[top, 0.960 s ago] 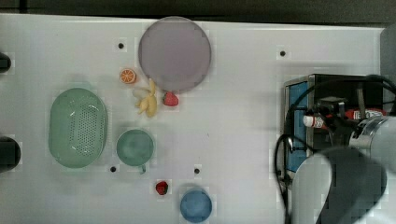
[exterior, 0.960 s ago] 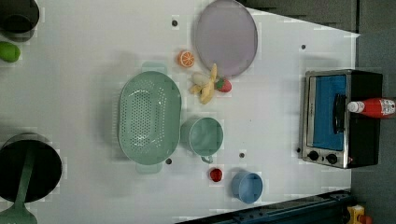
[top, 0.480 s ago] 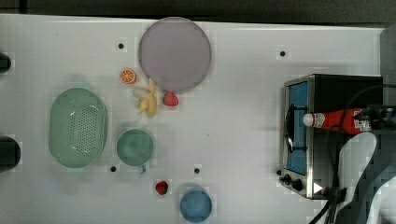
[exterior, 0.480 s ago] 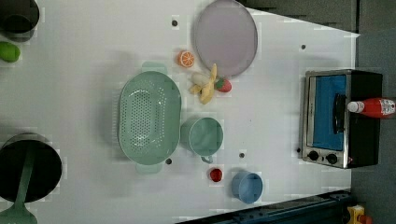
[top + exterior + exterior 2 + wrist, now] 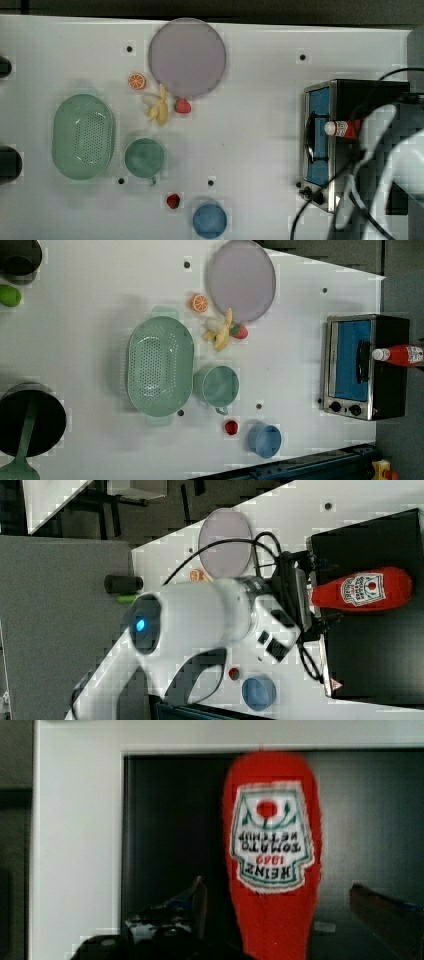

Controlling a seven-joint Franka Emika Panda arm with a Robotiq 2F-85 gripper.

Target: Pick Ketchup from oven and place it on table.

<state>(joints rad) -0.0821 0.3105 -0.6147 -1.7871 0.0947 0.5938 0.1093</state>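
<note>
White desk (image 5: pixel 260 150) is carrying the oven (image 5: pixel 367 365) at its edge; Ketchup (image 5: pixel 272 855) is lying between the wide-spread claw (image 5: pixel 295 912) fingers, long axis running along them.

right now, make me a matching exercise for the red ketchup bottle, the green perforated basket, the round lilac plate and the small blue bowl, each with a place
Things:
1. red plastic ketchup bottle
2. green perforated basket
3. round lilac plate
4. small blue bowl

Places:
A. beside the orange slice
B. lying on top of the black toaster oven
C. next to a lone strawberry
D. beside the green mug

Pairs: 1-B, 2-D, 3-A, 4-C
</note>
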